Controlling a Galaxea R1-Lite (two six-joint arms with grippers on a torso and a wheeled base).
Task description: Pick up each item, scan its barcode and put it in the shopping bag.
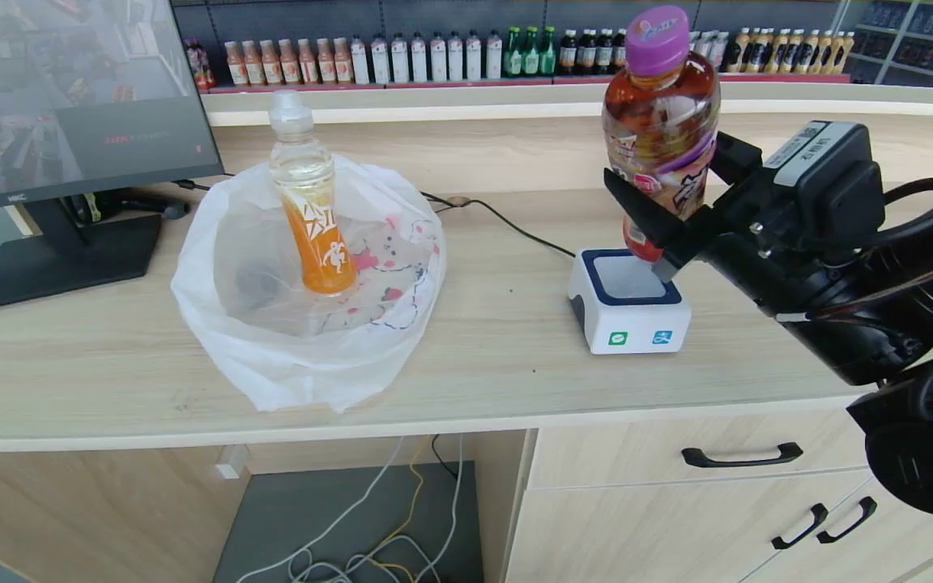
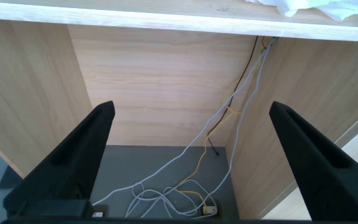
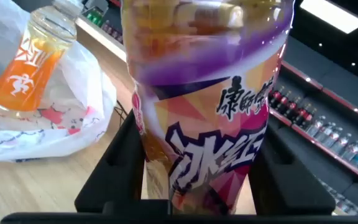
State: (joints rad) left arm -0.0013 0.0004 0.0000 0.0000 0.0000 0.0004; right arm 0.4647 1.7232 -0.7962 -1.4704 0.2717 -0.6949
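Observation:
A tea bottle [image 1: 661,121] with a purple cap and a purple-pink label is held upright by my right gripper [image 1: 681,223], shut on its lower half just above the white scanner box [image 1: 628,301]. Close up, the same tea bottle [image 3: 204,106] sits between the black fingers [image 3: 114,168]. An orange drink bottle [image 1: 310,198] with a clear cap stands upright inside the white shopping bag [image 1: 304,324] at the counter's left-middle, also seen as the orange bottle [image 3: 33,59] in the bag [image 3: 55,130]. My left gripper [image 2: 191,162] hangs open below the counter edge, holding nothing.
A monitor [image 1: 61,97] on a black stand [image 1: 53,259] occupies the counter's far left. A black cable [image 1: 507,223] runs across the counter behind the scanner. Shelves of bottles [image 1: 466,53] line the back wall. Loose cables [image 2: 185,193] lie on the floor under the counter. Drawers [image 1: 742,457] sit below right.

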